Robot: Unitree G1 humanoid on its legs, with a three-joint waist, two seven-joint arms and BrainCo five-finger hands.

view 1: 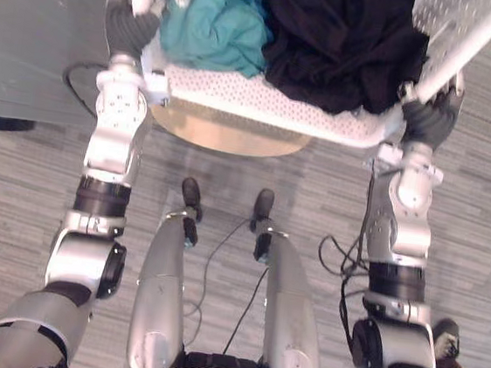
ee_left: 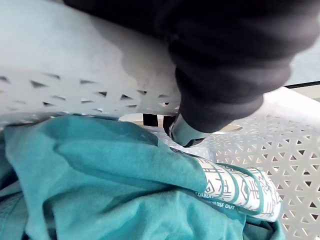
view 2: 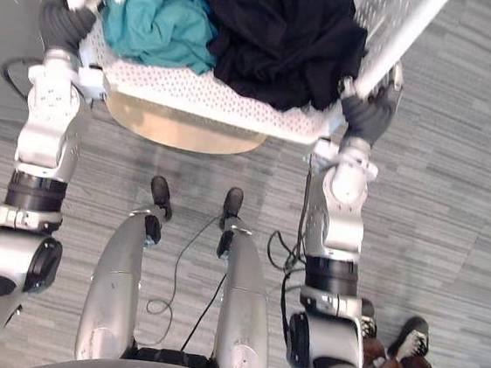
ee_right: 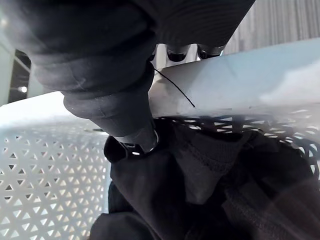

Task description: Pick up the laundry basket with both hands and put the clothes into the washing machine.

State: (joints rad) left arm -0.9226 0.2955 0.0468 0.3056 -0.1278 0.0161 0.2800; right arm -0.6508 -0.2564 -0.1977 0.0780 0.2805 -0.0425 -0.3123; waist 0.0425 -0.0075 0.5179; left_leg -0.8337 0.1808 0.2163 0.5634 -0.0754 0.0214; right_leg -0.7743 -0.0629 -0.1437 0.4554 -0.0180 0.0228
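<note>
Pale grey plank flooring [view 1: 316, 183], streaked like wood grain, is running under the whole scene. A smoother, darker grey-green surface [view 1: 33, 30] is covering the floor on the robot's left. A round tan top [view 1: 224, 133], flat and matte, is sitting directly beneath the basket. Whether the basket is touching it cannot be told. A person's shoe [view 2: 412, 338], dark with a white sole, is standing on the planks near the right arm.

The laundry basket [view 1: 263, 102] is hanging between the two hands in front of the robot. It is white hard plastic, with a smooth rounded rim and walls pierced by rows of small triangular holes.

Inside it, a teal garment [view 1: 214, 18] is lying crumpled in soft folds on the left side. A white printed patch [ee_left: 240, 190] is showing on one of those folds. A black garment [view 1: 340, 40], heaped and heavily creased, is filling the middle and the right side and touching the teal one.

The left hand [view 1: 130, 27] is gripping the basket's left rim, its thumb [ee_left: 184, 132] pressing against the inner wall just above the teal cloth. The right hand [view 1: 430, 116] is clamping the right rim. Its dark fingertips [ee_right: 177, 53] are curling over the outside of the rim while its thumb is reaching down inside against the black cloth.
</note>
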